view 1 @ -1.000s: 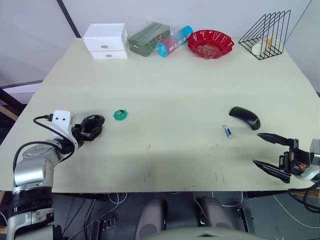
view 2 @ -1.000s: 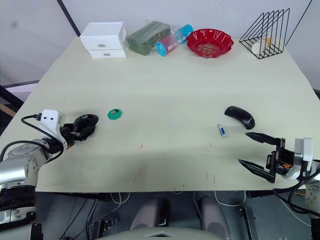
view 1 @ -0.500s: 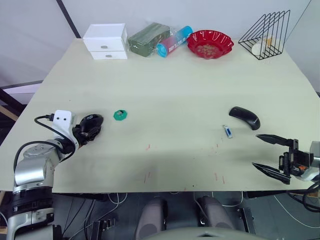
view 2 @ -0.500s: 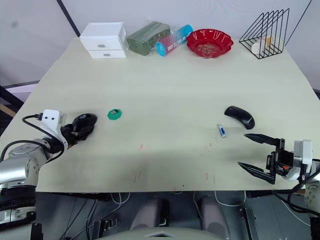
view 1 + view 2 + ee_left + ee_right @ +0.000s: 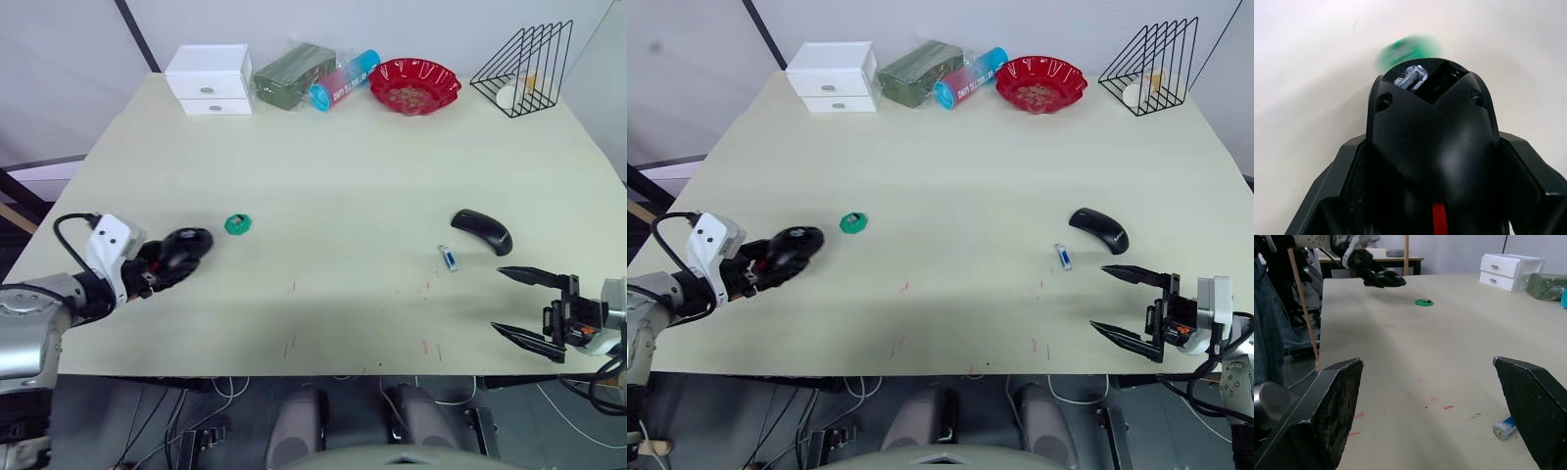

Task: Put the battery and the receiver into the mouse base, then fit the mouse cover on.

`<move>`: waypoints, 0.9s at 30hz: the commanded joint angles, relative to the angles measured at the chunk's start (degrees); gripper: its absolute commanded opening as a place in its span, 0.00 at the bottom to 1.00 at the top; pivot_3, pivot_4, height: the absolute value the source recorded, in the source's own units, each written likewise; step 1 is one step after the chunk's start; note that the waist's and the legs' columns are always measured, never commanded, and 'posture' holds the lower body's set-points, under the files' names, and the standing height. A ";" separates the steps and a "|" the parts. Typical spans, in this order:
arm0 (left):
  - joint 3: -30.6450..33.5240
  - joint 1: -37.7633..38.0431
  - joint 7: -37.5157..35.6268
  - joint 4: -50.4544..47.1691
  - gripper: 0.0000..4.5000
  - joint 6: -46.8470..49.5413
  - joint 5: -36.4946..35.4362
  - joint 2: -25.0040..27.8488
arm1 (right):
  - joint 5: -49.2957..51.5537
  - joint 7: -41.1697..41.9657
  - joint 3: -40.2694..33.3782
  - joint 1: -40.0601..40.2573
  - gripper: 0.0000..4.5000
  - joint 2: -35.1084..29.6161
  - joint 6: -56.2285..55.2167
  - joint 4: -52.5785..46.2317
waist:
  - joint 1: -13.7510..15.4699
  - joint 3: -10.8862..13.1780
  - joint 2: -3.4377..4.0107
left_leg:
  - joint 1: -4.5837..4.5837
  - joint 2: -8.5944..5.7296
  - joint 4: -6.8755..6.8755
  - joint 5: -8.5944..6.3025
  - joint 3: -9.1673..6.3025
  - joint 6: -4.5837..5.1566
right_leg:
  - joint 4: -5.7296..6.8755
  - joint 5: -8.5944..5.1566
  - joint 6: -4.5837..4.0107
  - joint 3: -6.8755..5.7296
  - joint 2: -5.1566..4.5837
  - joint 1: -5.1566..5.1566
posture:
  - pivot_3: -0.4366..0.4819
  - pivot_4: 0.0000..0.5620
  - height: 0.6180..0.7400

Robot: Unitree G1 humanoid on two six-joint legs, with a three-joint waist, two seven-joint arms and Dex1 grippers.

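The left gripper [image 5: 176, 257] is clamped on the mouse base [image 5: 182, 247], holding it at the table's [image 5: 323, 176] left front, just short of a green disc [image 5: 236, 224]. In the left wrist view the base [image 5: 1432, 147] sits between the fingers with its open bay facing forward.

The right gripper [image 5: 529, 308] hangs over the table's front right, fingers wide apart and empty. The battery [image 5: 448, 258] lies on the table just ahead of it, and the cover [image 5: 481, 230] rests a little beyond the battery.

My worry is that battery: slim and round, it could roll away if one finger touches it first. The cover is near enough to get nudged on the way in. And if the base tilts in that pinch, the battery may not seat.
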 commanded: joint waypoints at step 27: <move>-39.03 -26.19 -9.34 -9.53 0.65 -1.94 11.77 -11.19 | 0.62 -1.41 0.41 0.85 1.00 0.18 -1.43 -5.41 | 0.04 0.02 0.02 | -0.11 -0.12 0.23 0.01 0.07 0.01 | 0.04 0.00 0.02 0.11 0.38 0.01 | 0.48 0.27 1.00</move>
